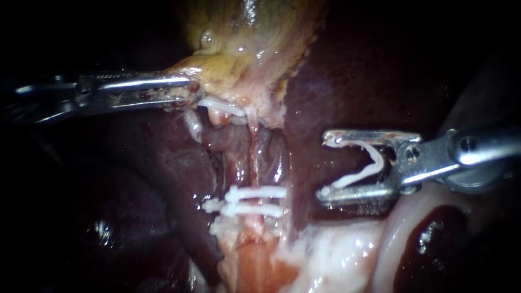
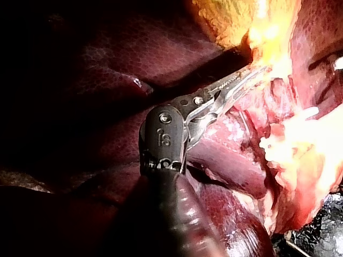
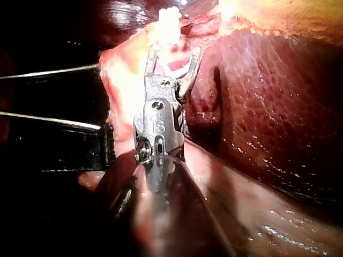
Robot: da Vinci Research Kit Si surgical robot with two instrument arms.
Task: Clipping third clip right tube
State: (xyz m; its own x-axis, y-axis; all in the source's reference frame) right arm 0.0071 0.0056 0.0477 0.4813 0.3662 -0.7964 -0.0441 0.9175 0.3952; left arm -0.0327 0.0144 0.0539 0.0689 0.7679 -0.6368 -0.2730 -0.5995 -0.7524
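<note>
The right instrument's (image 1: 325, 165) jaws stand wide apart and carry a loaded clip (image 1: 355, 177). It is a white, thin, bent V whose legs lie along both jaws, with its mouth facing the tubes. The jaws are flat, bright metal with slotted sides. In the right wrist view the same instrument (image 3: 175, 53) points at pale, wet tissue ahead of it.

The right tube (image 1: 253, 152) is a slim pinkish strand running down from the gallbladder's (image 1: 244, 38) neck. The loaded clip is well apart from it and touches nothing. A strip of dark, smooth, glistening liver (image 1: 304, 163) lies between the clip's mouth and the tube.

Low on the tube, two white clips (image 1: 260, 192) already cross it, one just under the other. Each is a narrow bar with knobbed ends. The stretch of tube above them is bare.

The left instrument (image 1: 190, 89) has long, toothed, blood-flecked jaws closed on the yellowish, fatty edge of the gallbladder, just above the tube's upper end. In the left wrist view it (image 2: 260, 72) grips that same bright tissue. Soft whitish-pink tissue (image 1: 347, 249) lies below the right instrument.
</note>
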